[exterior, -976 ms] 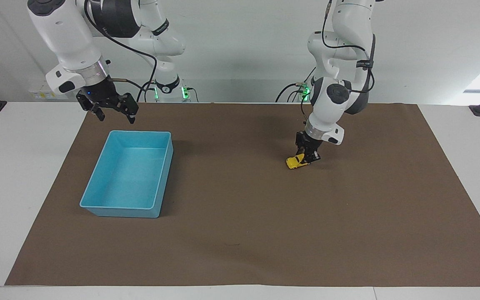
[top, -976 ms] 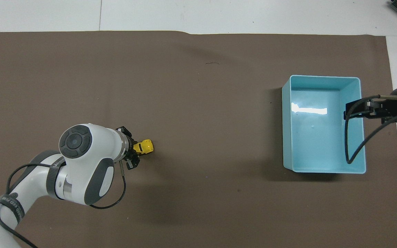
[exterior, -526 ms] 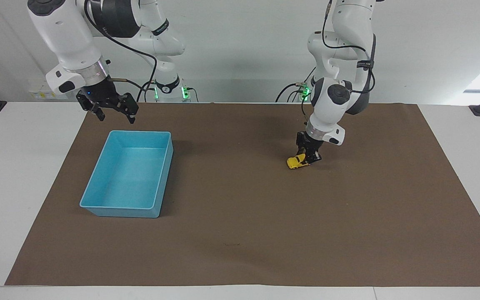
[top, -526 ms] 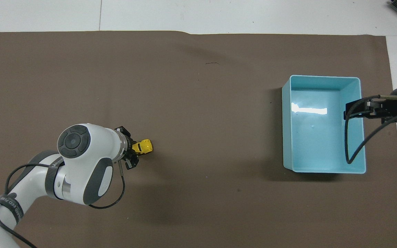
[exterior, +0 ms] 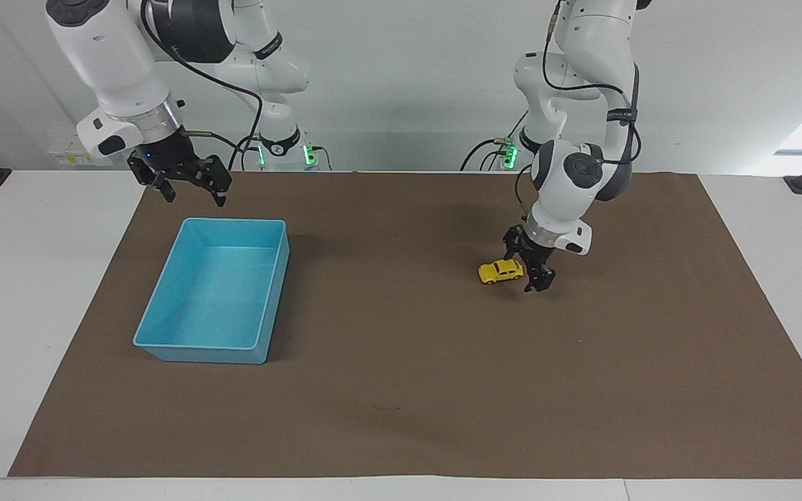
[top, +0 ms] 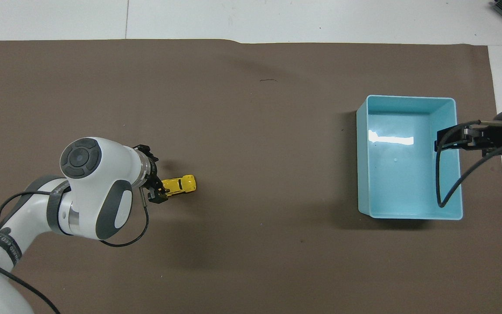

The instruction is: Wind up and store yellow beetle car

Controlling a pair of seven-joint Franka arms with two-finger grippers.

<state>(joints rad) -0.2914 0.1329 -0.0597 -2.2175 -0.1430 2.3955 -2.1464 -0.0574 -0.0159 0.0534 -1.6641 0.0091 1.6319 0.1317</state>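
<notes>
The yellow beetle car stands on its wheels on the brown mat, at the left arm's half of the table. My left gripper is open just above the mat at the car's tail end, with its fingers spread to either side and not gripping the car. My right gripper hangs open and holds nothing, in the air over the right-hand side of the blue bin, where that arm waits.
The blue bin holds nothing and stands on the mat toward the right arm's end. The brown mat covers most of the white table. A black cable loops from the right wrist over the bin.
My left gripper has opened and let go of the car, then drawn back a little toward its own end. The car, held tilted before, now sits flat. The right arm has not moved.
</notes>
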